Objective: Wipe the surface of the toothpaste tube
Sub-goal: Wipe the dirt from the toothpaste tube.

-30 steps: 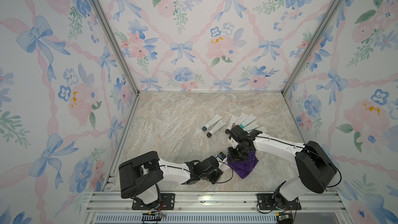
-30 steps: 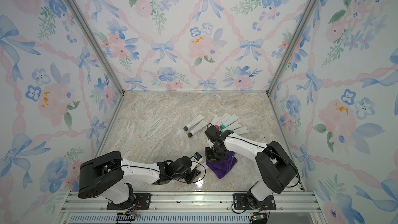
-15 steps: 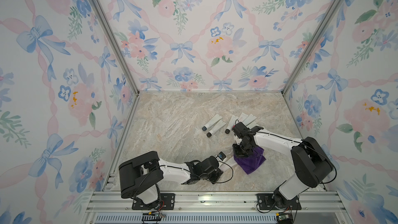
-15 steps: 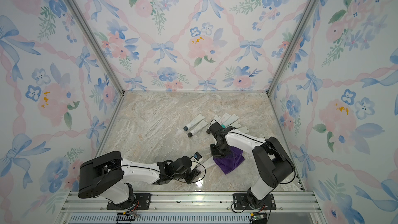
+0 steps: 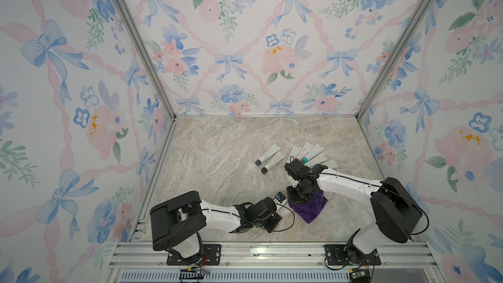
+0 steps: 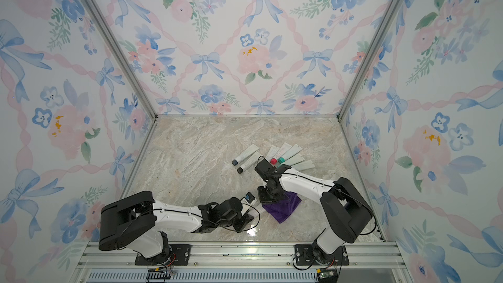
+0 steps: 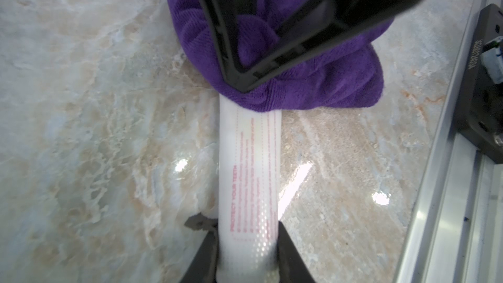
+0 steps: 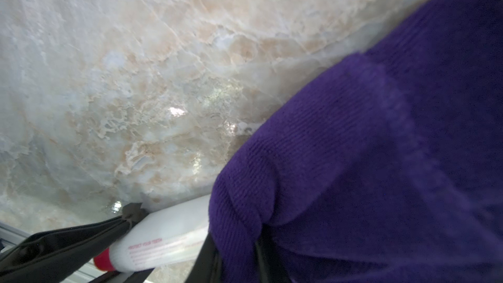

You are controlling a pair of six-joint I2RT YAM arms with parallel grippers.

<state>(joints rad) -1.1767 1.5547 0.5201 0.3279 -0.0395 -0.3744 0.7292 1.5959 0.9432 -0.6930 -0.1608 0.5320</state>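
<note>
My left gripper (image 7: 247, 230) is shut on a white toothpaste tube (image 7: 249, 175) with red print, near its red cap (image 8: 103, 261). The tube lies low over the marble table, pointing away from the left gripper. A purple cloth (image 7: 313, 88) covers the tube's far end. My right gripper (image 8: 236, 254) is shut on this cloth (image 8: 353, 159) and presses it onto the tube (image 8: 163, 232). In both top views the cloth (image 5: 310, 209) (image 6: 283, 208) sits near the front, under and to the right of the right gripper (image 5: 298, 200).
Several other toothpaste tubes (image 5: 307, 153) lie fanned out at the back right. Two grey tubes with dark caps (image 5: 268, 156) lie beside them. An aluminium rail (image 5: 258, 249) runs along the table's front edge. Patterned walls close in three sides.
The right gripper slid the cloth a little to the right along the tube, then back toward the left gripper. The left arm and the tube have not moved.
</note>
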